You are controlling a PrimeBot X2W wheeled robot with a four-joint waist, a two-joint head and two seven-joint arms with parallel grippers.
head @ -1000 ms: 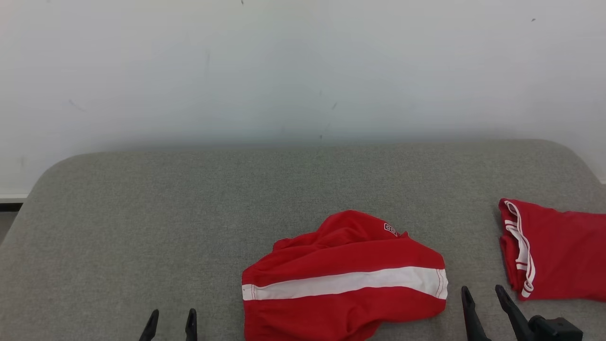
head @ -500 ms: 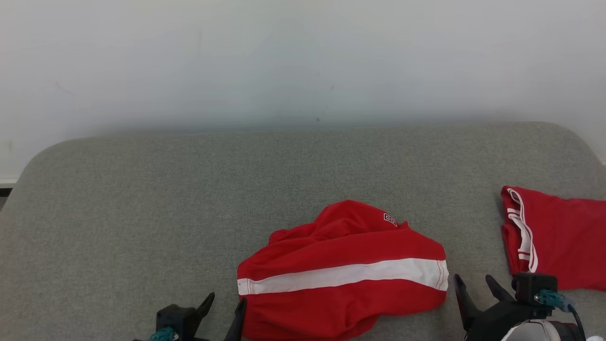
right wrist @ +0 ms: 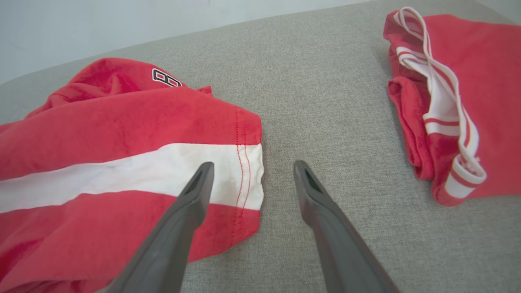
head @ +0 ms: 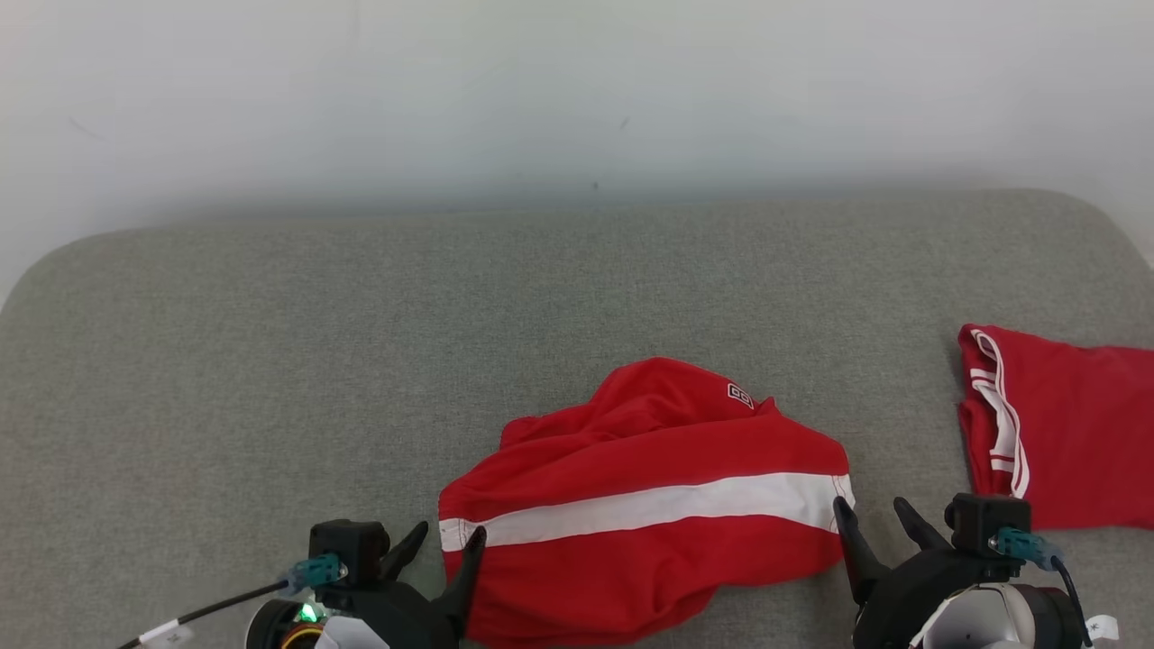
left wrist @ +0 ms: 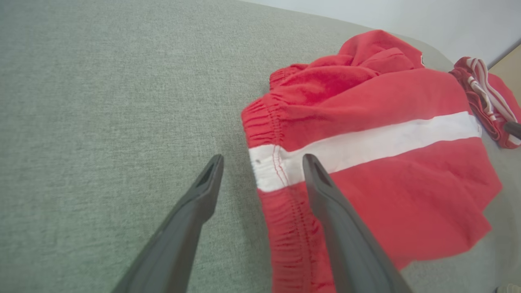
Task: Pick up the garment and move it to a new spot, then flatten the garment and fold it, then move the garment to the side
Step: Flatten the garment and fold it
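You are looking at both pincers near the front edge, each with fingers spread and pinching nothing. The left pincer (head: 449,532) is straddling the gathered waistband end of the garment (head: 649,469), a detail your left wrist view is giving. The right pincer (head: 870,505) is straddling the stitched hem end, which the right wrist view is showing. The garment, red with a white stripe, is lying crumpled between them on the grey padded surface (head: 270,361). A second red piece (head: 1073,433) is lying further right, apart, and a pale wall (head: 577,90) is standing behind.
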